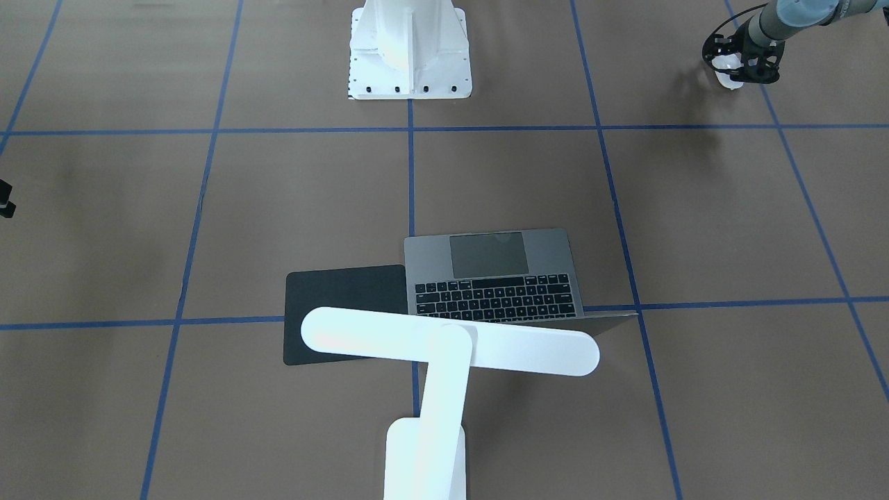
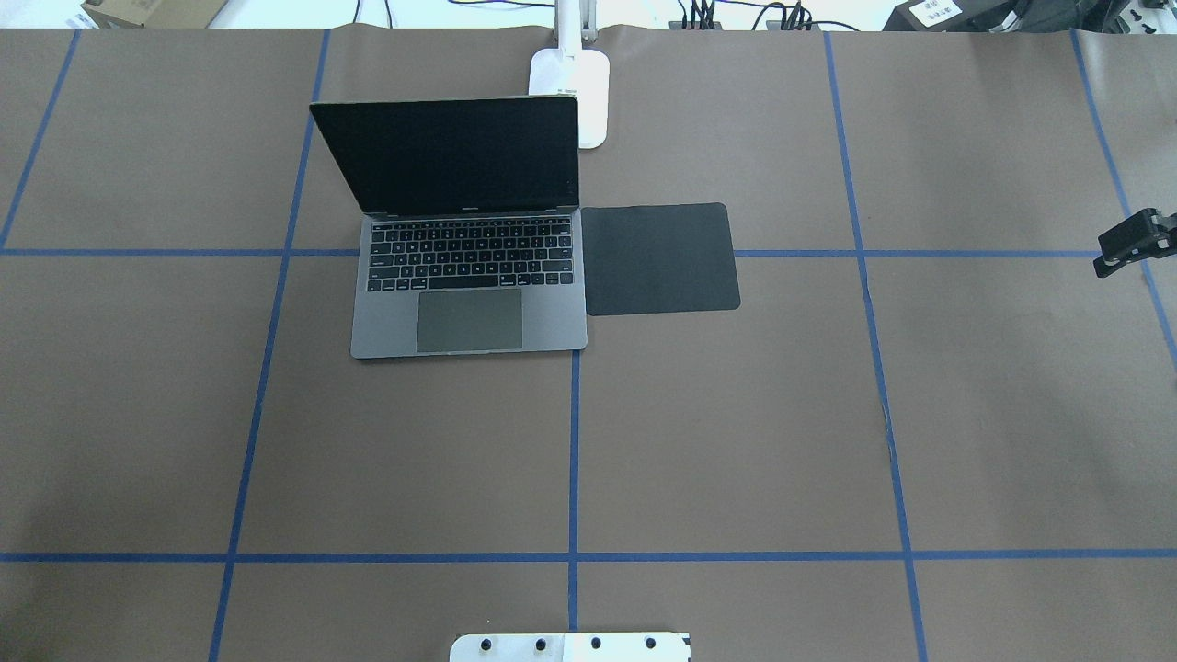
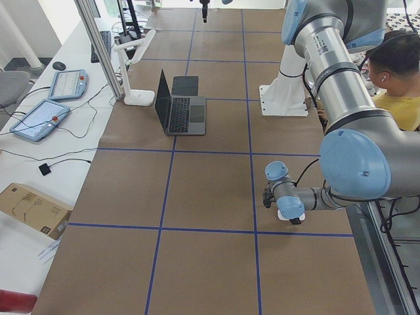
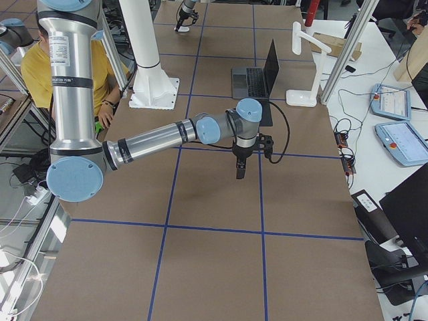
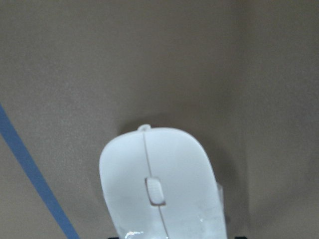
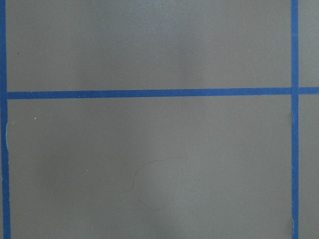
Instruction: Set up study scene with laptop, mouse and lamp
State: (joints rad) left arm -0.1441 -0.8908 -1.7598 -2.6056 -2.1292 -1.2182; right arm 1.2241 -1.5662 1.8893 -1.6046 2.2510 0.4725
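The laptop stands open in the far middle of the table, its dark screen facing me; it also shows in the front view. The lamp stands behind it, its bar head over the laptop's back edge; its base shows in the overhead view. The white mouse fills the bottom of the left wrist view. My left gripper is closing on the mouse, low over the table near the robot's side, far from the laptop. My right gripper hangs over the table's right edge; it is open.
A flat black square pad lies against the laptop's right side. The white bolted pedestal stands at the near middle edge. A person in yellow sits behind the robot. Tablets and cables lie beyond the far edge.
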